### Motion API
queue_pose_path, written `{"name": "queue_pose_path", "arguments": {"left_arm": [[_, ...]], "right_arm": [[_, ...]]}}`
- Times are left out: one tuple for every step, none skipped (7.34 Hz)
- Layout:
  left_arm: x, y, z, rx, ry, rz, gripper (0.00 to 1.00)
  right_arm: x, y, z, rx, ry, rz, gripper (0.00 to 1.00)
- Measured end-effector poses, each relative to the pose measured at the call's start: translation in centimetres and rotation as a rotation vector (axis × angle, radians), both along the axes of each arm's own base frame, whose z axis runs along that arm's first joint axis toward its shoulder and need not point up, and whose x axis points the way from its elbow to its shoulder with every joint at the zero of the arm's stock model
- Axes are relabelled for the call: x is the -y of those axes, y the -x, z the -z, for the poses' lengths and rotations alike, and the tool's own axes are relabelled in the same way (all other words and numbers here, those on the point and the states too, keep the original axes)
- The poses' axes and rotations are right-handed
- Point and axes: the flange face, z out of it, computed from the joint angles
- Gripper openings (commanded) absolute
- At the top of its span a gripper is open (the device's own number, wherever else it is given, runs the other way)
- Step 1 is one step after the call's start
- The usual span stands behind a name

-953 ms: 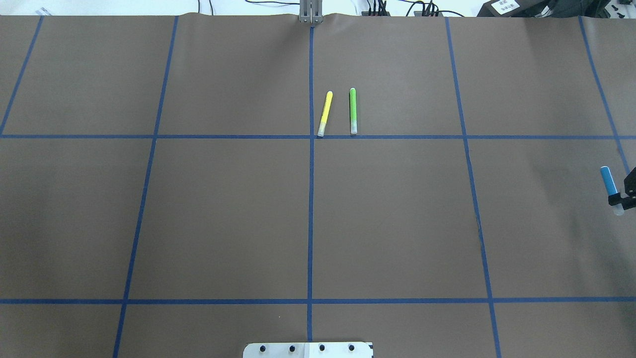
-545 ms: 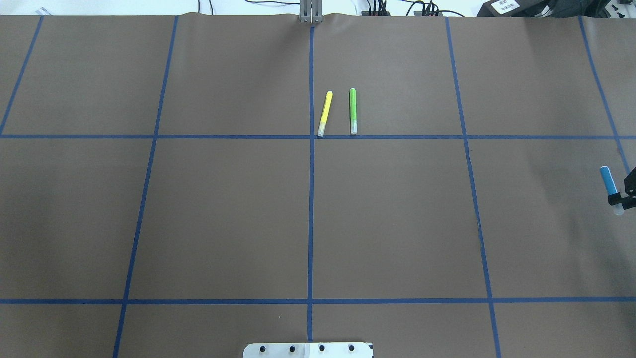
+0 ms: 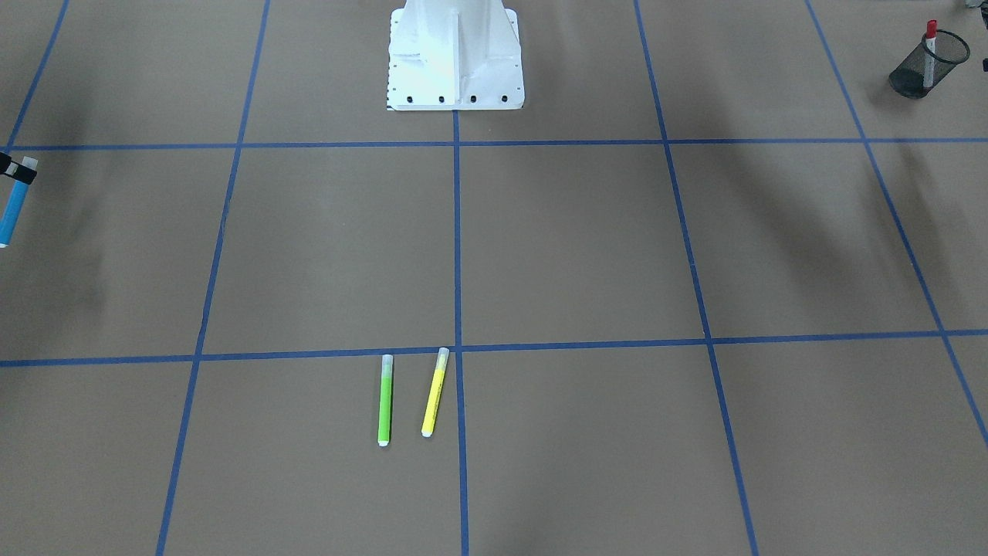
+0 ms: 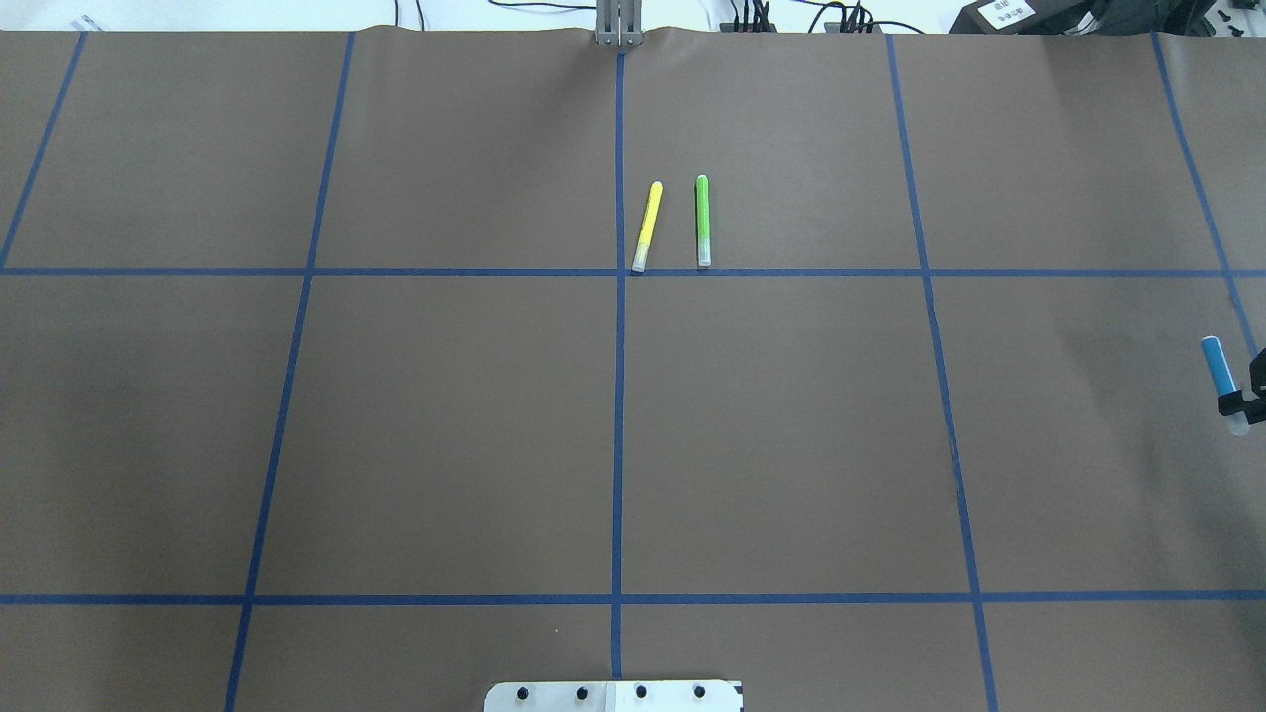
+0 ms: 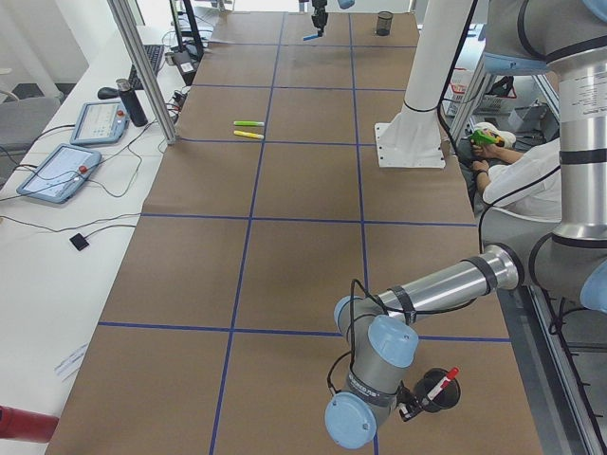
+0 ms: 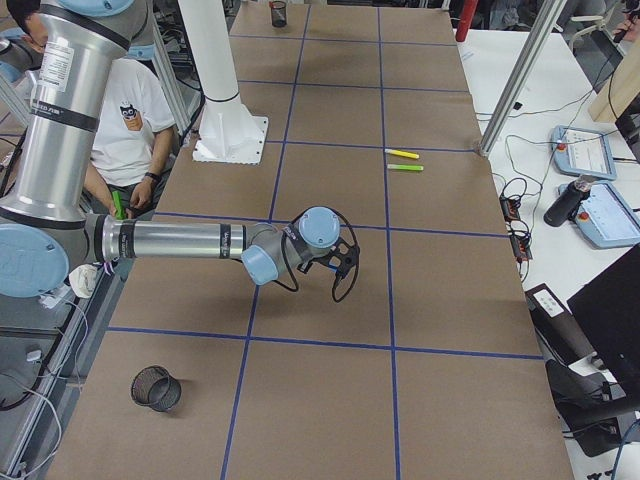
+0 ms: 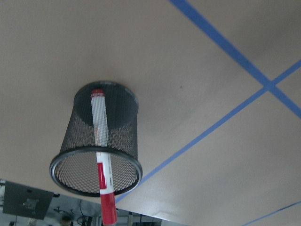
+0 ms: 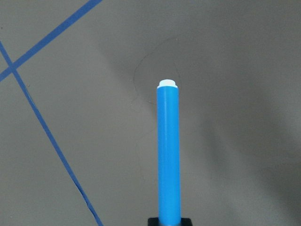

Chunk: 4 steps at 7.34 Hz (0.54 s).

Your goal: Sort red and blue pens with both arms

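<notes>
Four markers in all: one blue pen (image 4: pixel 1214 364), bright barrel, white tip, pinched by the right tool (image 4: pixel 1236 400) at the tabletop's (image 4: pixel 445 415) right edge; one red-capped pen (image 7: pixel 101 155), white-barrelled, standing in a mesh cup (image 7: pixel 127 134); the left tool (image 5: pixel 410 409) is open, gripping nothing; one green marker (image 4: pixel 702 220) and one yellow marker (image 4: pixel 647 225) lie side by side.

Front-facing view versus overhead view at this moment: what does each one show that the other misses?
Only the front-facing view shows the black mesh cup with the red pen standing in it. Only the overhead view shows the cables and a grey post beyond the table's far edge. Both show the yellow marker and green marker lying side by side, and the blue pen clamped in the right gripper at the frame's edge.
</notes>
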Motion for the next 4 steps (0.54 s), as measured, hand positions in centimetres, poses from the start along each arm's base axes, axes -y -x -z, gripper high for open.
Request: {"name": "queue_pose_path", "arguments": {"left_arm": [[1.7, 0.1, 0.0, 0.008, -0.110, 0.029, 1.00], [3.3, 0.2, 0.3, 0.007, -0.201, 0.060, 1.00], [5.3, 0.1, 1.1, -0.002, -0.258, 0.093, 1.00], [8.0, 0.1, 2.4, -0.003, -0.286, 0.114, 1.00]], "right_arm": [[-1.1, -0.5, -0.8, -0.004, 0.001, -0.004, 0.00], [-2.6, -1.2, -1.9, -0.009, 0.010, -0.009, 0.00], [-4.4, -1.9, -3.2, -0.018, 0.033, -0.013, 0.00], [-6.0, -2.5, -4.6, -0.031, 0.065, -0.016, 0.00]]}}
